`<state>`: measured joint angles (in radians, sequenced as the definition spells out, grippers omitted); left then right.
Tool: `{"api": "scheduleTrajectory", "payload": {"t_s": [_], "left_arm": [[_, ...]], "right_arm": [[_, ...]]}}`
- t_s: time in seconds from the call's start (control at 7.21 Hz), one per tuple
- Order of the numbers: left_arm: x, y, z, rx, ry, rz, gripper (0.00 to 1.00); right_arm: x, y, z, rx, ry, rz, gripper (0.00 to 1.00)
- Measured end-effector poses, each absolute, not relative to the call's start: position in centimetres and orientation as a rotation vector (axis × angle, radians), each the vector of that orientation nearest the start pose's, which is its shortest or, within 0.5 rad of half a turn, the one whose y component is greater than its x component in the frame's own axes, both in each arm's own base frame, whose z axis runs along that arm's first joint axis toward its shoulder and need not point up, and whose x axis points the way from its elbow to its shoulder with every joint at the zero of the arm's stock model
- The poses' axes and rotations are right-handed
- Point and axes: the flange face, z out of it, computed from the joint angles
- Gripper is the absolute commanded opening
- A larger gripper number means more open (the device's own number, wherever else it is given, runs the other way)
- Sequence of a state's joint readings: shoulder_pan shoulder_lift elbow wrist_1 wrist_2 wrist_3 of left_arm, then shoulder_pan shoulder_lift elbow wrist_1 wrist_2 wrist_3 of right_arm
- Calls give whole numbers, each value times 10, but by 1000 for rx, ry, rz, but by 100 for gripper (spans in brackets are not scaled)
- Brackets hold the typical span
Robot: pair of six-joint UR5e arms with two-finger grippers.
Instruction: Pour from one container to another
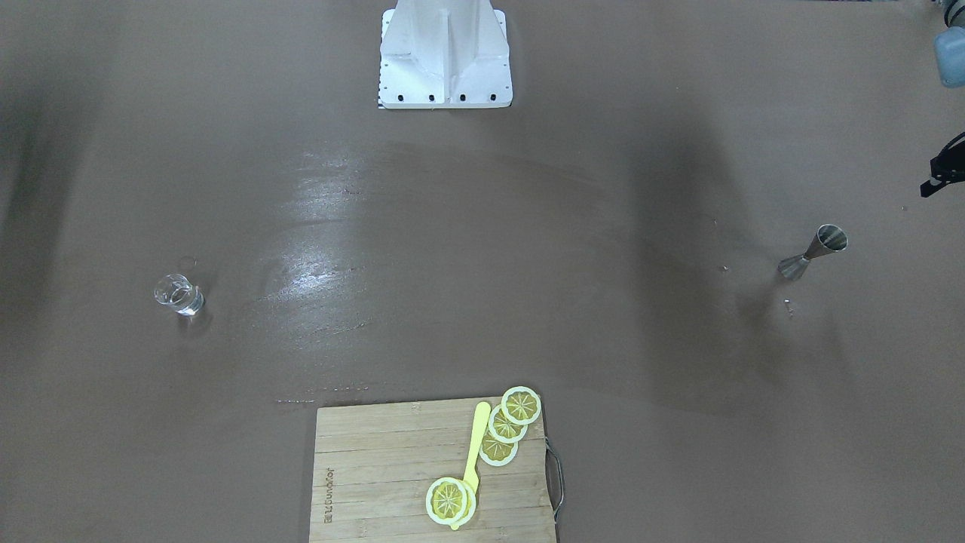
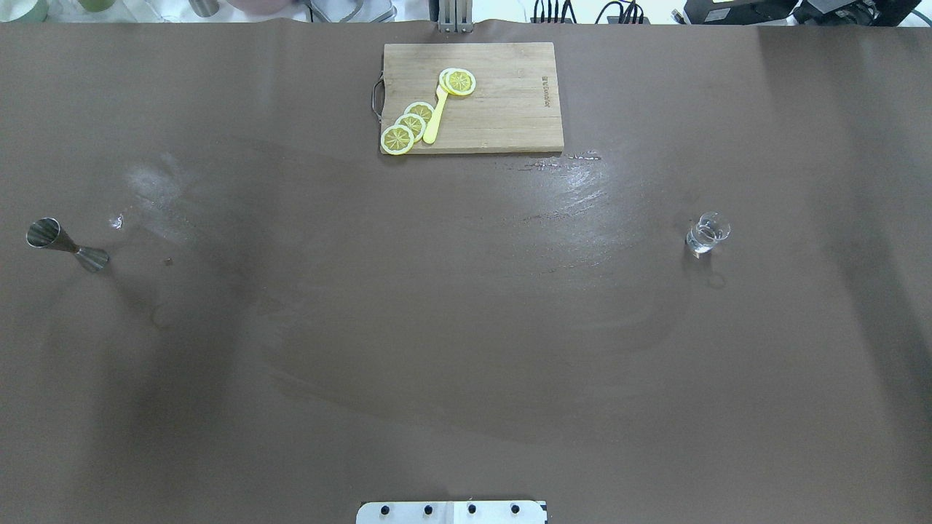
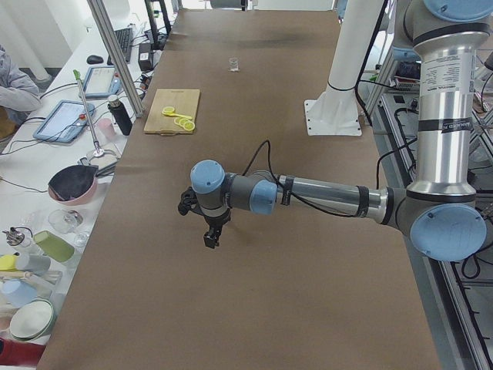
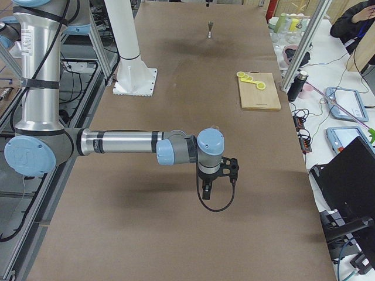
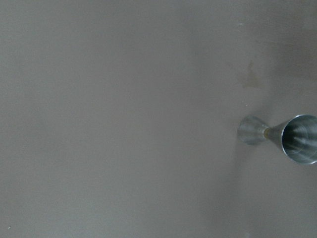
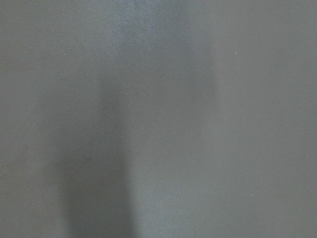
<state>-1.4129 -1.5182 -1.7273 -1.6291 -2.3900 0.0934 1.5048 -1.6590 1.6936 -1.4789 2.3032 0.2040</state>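
Note:
The clear glass (image 1: pixel 179 294) (image 2: pixel 706 233) stands upright on the brown table, on the robot's right side, small and far in the exterior left view (image 3: pixel 233 65). The metal jigger (image 1: pixel 813 253) (image 2: pixel 67 245) stands upright on the robot's left side, far away in the exterior right view (image 4: pixel 210 29). The left wrist view shows the jigger (image 5: pixel 282 139) from above at its right edge. My left gripper (image 3: pixel 209 235) hangs above the table near the jigger's end. My right gripper (image 4: pixel 209 186) hangs near the glass's end. Neither touches anything; both are open.
A wooden cutting board (image 1: pixel 392 467) (image 2: pixel 502 109) with lemon slices (image 2: pixel 411 125) and a yellow knife (image 2: pixel 435 116) lies at the table's far edge, centred. The white robot base (image 1: pixel 445 68) stands at the near edge. Cluttered desks with cups and tablets (image 3: pixel 69 123) flank the operators' side.

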Motion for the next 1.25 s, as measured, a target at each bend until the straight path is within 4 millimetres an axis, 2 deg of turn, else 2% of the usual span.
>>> {"api": "scheduleTrajectory", "payload": {"t_s": [0.42,0.83,1.11,1.25], "left_arm": [[16,-483,593,138,823,310,99],[20,-496,567,271,803,371,99],[25,-495,547,332,779,406,99],[26,-492,543,351,772,416,99]], "right_arm": [[36,-466,633,20,-746,85,100],[36,-467,633,21,-745,85,100],[37,-468,633,28,-732,83,100],[37,-469,633,31,-729,82,100]]}}
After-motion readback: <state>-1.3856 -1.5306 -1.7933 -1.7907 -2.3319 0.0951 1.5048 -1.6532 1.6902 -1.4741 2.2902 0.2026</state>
